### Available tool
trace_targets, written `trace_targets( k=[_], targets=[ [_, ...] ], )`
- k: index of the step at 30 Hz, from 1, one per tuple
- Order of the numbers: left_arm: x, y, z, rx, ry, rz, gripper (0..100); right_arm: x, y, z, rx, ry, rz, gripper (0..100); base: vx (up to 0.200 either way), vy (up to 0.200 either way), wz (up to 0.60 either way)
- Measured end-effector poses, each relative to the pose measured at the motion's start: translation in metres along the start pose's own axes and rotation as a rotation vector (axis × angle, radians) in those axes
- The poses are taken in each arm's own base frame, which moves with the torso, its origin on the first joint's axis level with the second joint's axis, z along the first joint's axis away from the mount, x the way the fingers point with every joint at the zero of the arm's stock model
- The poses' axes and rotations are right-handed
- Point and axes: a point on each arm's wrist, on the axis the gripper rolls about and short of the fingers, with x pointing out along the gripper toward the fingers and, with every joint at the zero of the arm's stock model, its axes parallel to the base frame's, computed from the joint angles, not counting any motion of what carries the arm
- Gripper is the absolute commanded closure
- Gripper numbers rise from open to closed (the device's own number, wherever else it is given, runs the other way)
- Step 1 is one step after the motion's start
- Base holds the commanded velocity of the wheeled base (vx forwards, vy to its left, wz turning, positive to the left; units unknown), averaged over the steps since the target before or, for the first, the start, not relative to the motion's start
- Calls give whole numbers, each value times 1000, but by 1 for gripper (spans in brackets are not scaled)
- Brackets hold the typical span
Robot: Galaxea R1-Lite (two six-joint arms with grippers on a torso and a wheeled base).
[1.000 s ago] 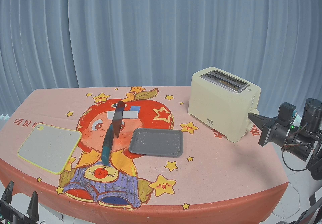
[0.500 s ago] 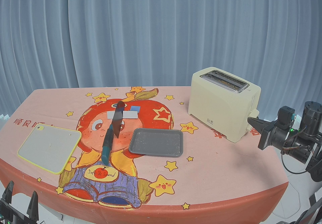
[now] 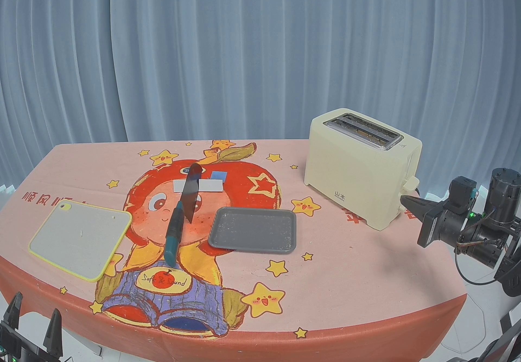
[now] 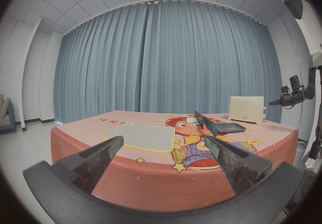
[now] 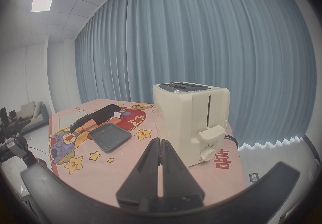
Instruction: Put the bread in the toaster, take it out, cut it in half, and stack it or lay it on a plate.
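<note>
The cream toaster (image 3: 361, 167) stands at the table's right, and its side lever (image 5: 210, 133) sits at the low end of its slot. The top slots (image 3: 363, 131) look dark; I cannot tell whether bread is inside. My right gripper (image 3: 406, 199) is shut and empty, over the table's right part, pointing at the toaster's lever side from slightly below the lever; its shut tips (image 5: 160, 140) are also visible in the right wrist view. My left gripper (image 3: 32, 314) hangs open just in front of the table's front left edge, also empty (image 4: 164, 142).
A grey rectangular plate (image 3: 253, 229) lies mid-table. Left of it is a knife (image 3: 182, 211) with a teal handle and a dark blade. A grey cutting board (image 3: 80, 238) with a yellow rim lies at the front left. Bare cloth spans the table's front.
My right gripper has sunk a little. The left arm and the table's things have not moved.
</note>
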Motion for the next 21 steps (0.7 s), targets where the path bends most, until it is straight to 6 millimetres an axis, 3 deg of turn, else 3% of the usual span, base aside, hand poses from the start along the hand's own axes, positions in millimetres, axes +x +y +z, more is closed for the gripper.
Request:
trace_targets(
  k=[21],
  targets=[
    [0, 0, 0, 0, 0, 0, 0, 2, -1, -3, 6, 15, -12, 100, 0, 0, 0]
  ],
)
